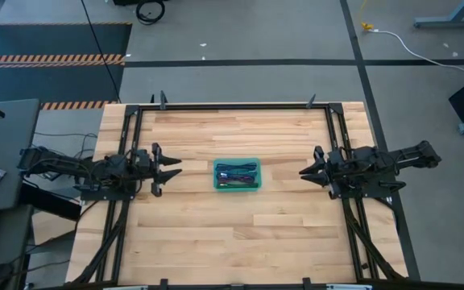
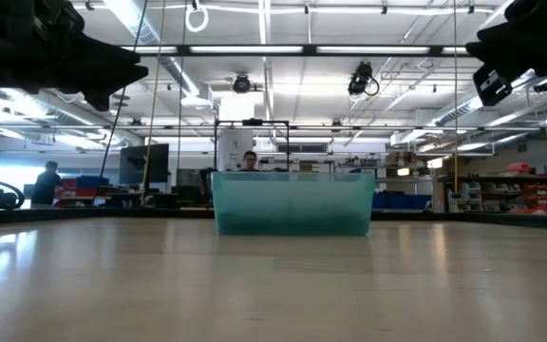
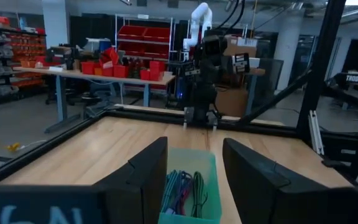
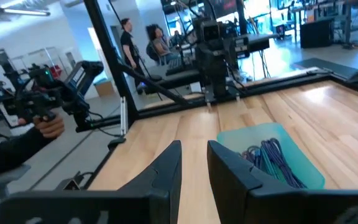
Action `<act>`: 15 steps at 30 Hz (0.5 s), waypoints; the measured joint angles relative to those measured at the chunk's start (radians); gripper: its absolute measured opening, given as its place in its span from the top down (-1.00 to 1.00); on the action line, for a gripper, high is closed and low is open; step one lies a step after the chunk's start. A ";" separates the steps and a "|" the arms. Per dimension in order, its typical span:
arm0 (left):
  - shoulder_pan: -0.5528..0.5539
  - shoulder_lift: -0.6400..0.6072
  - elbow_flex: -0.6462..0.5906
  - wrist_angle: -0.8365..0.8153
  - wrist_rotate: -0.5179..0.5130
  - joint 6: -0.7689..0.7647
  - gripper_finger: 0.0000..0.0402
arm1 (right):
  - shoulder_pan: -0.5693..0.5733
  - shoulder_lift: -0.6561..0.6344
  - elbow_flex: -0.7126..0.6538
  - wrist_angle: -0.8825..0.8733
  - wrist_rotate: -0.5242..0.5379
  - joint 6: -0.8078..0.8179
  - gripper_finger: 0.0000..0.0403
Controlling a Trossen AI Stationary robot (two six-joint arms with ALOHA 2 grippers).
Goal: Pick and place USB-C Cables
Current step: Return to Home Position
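One teal tray (image 1: 237, 189) sits in the middle of the wooden worktop (image 1: 240, 234), well apart from every edge. All the cables (image 1: 238, 173) I can see lie inside it, heaped together along its floor, and none is out on the wood. Past the left arm's fingers the cables (image 3: 184, 190) show teal, blue-purple, maroon and green strands side by side. From the right arm's side it is mostly blue-purple loops (image 4: 271, 158) that show. They overlap too much for me to count the bundles. Four colours is all I can vouch for. At table height the tray's frosted wall (image 2: 292, 204) hides what is in it.

There are two arms, one on each side of the tray, both raised off the wood and both pointing in at it. The left tool (image 1: 167, 173) hangs near the worktop's left side, fingers apart and holding nothing. The right tool (image 1: 311, 171) hangs near the right side, fingers also parted and empty. Neither touches the tray.

Beyond the worktop one person stands and another sits, and a hand (image 4: 50, 126) nearer by grips a dark device.
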 joint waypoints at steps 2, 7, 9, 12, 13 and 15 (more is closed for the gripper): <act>0.000 -0.013 0.000 -0.016 -0.001 -0.001 0.22 | 0.000 -0.045 -0.009 -0.045 0.000 0.003 0.59; 0.000 -0.053 0.000 -0.068 -0.003 -0.005 0.36 | 0.000 -0.115 -0.023 -0.087 -0.005 0.004 0.59; 0.000 -0.069 0.000 -0.073 -0.003 -0.005 0.41 | 0.000 -0.112 -0.025 -0.092 -0.008 -0.007 0.59; 0.000 -0.092 0.000 -0.086 -0.003 -0.006 0.47 | 0.000 -0.116 -0.046 -0.056 -0.010 -0.023 0.59; 0.000 -0.093 0.000 -0.088 -0.003 -0.009 0.49 | 0.000 -0.114 -0.063 -0.026 -0.013 -0.026 0.59; 0.000 -0.091 -0.001 -0.098 -0.003 -0.017 0.52 | 0.000 -0.115 -0.121 0.073 -0.022 -0.029 0.59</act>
